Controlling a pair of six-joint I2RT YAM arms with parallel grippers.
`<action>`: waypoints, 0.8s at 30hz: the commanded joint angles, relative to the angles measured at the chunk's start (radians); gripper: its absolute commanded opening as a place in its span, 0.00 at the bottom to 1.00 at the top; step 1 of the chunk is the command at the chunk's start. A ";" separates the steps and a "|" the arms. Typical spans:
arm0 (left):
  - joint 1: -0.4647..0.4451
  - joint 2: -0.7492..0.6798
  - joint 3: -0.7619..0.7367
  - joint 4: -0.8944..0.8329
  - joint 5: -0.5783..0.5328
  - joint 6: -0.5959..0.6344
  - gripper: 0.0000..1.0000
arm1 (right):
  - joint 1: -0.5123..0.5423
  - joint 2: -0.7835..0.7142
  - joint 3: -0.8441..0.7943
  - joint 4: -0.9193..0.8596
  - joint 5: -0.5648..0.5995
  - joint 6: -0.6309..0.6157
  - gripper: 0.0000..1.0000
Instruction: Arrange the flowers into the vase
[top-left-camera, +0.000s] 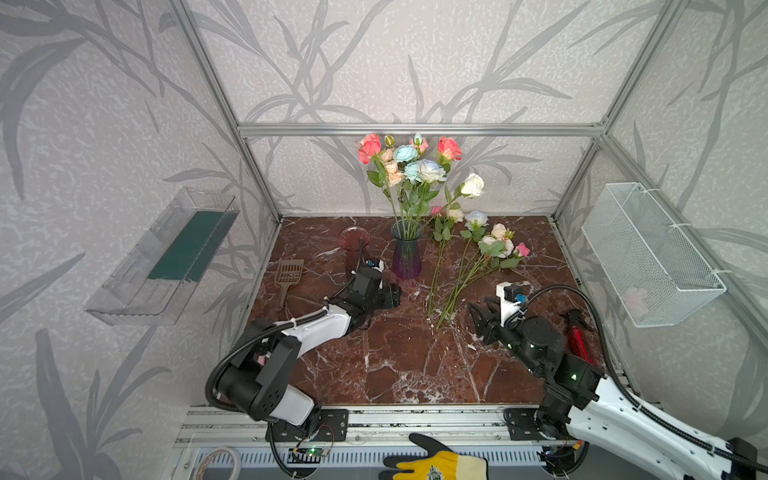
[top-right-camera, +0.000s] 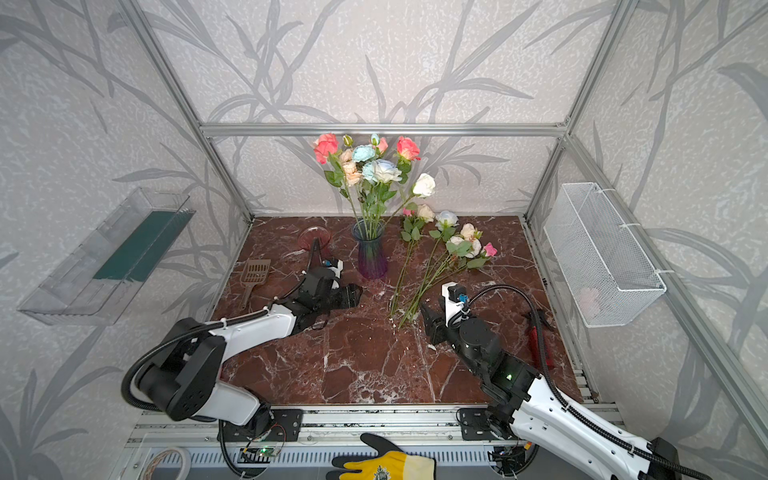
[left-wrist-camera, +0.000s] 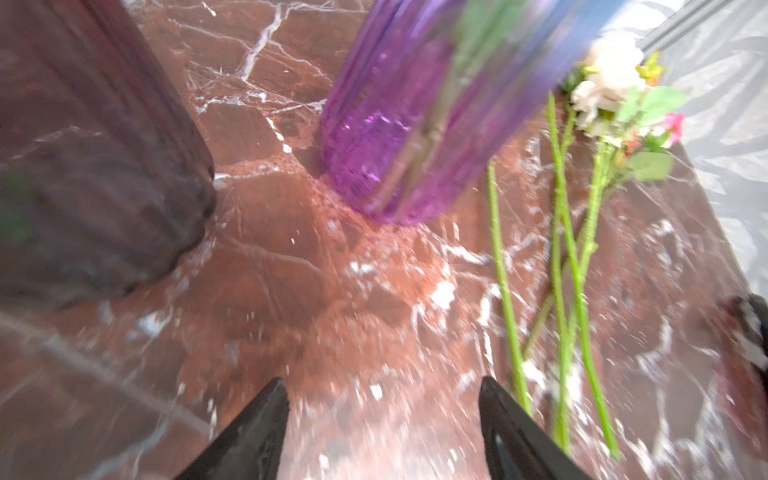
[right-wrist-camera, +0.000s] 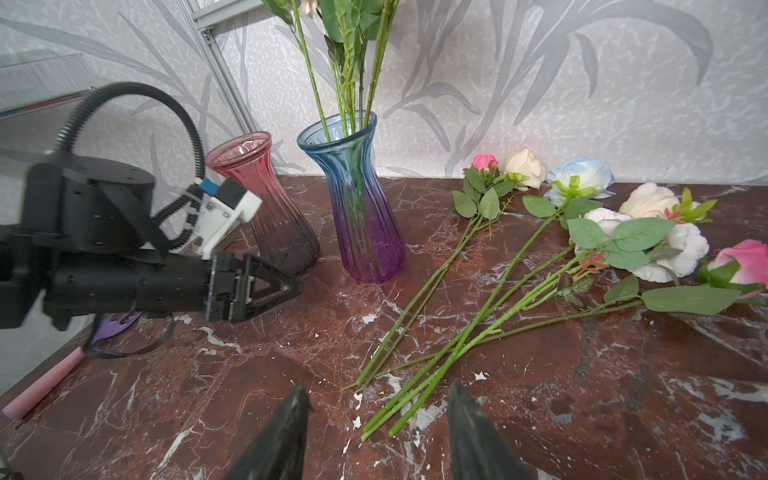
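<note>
The vase (top-left-camera: 406, 254) stands upright near the back of the table (top-left-camera: 395, 374), blue at the rim and purple at the foot; several flowers (top-left-camera: 409, 166) stand in it, their coral, pale blue, peach and white heads well above the rim; the loose flowers (top-left-camera: 469, 262) lie flat on the table just right of the vase, heads toward the back wall and stem ends toward the front, some stems crossing; a red vase (top-left-camera: 353, 245) stands upright left of the vase, apart from it; the left gripper (top-left-camera: 392, 296) hangs low over the table in front of the two vases, jaws apart with nothing between them, its fingertips (left-wrist-camera: 262, 424) over bare marble in the left wrist view; the right gripper (top-left-camera: 482, 307) sits low near the stem ends, on their right in both top views, jaws likewise apart and clamped on nothing; a brown scoop (top-left-camera: 288, 274) lies near the left edge; a red tool (top-left-camera: 578, 338) lies beside the right arm, toward the right edge.
</note>
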 joint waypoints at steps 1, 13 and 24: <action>-0.046 -0.200 0.039 -0.293 -0.054 -0.005 0.68 | -0.006 -0.010 0.030 0.000 -0.005 0.017 0.54; 0.310 -0.151 0.746 -1.029 -0.078 0.111 0.81 | -0.033 0.136 0.127 -0.102 -0.012 0.092 0.61; 0.494 0.233 1.014 -1.087 0.082 0.168 0.76 | -0.156 0.127 0.136 -0.164 -0.121 0.126 0.65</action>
